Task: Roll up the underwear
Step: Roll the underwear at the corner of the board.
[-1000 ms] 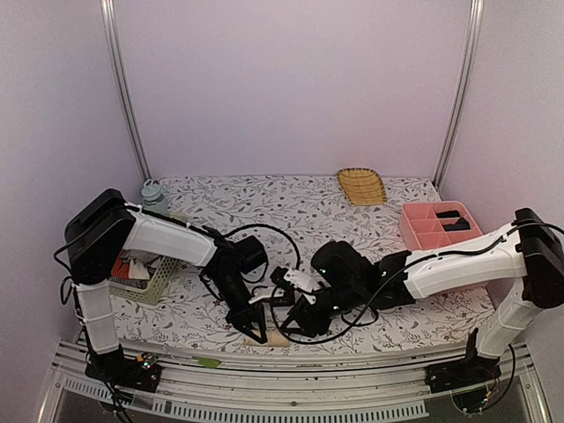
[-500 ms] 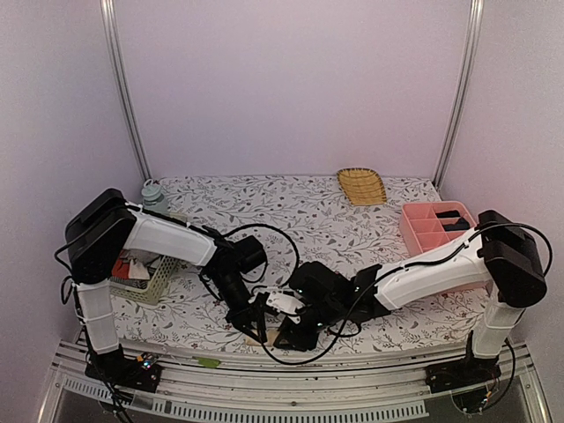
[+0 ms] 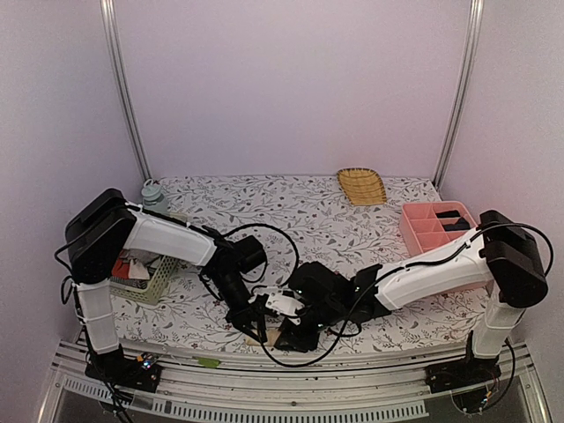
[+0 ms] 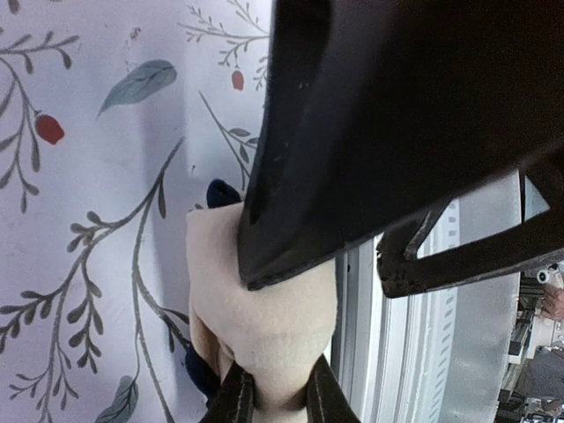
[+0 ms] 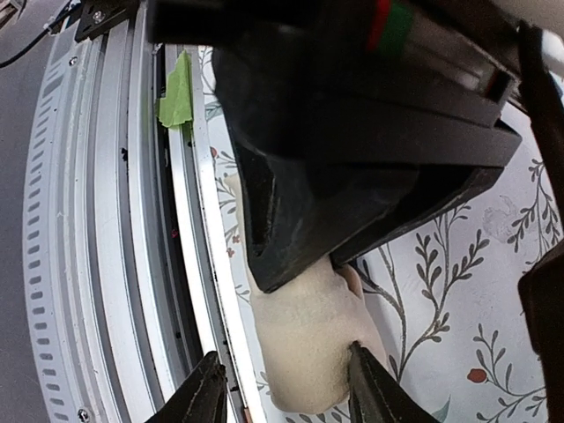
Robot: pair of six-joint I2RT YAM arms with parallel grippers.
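Since the beige briefs [image 4: 264,326] lie at the near edge of the table [image 4: 79,229], pinched by the left gripper [image 4: 275,401] while the right gripper [image 5: 286,392] straddles them with jaws apart, a tug could drag them off.

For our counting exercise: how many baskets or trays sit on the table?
3: green basket at the left, yellow tray at the far edge, pink divided tray at the right. More may be hidden.

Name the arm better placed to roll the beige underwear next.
Left, probably: the left claw pinches the beige underwear, whereas the right claw stands open astride it, gripping nothing.
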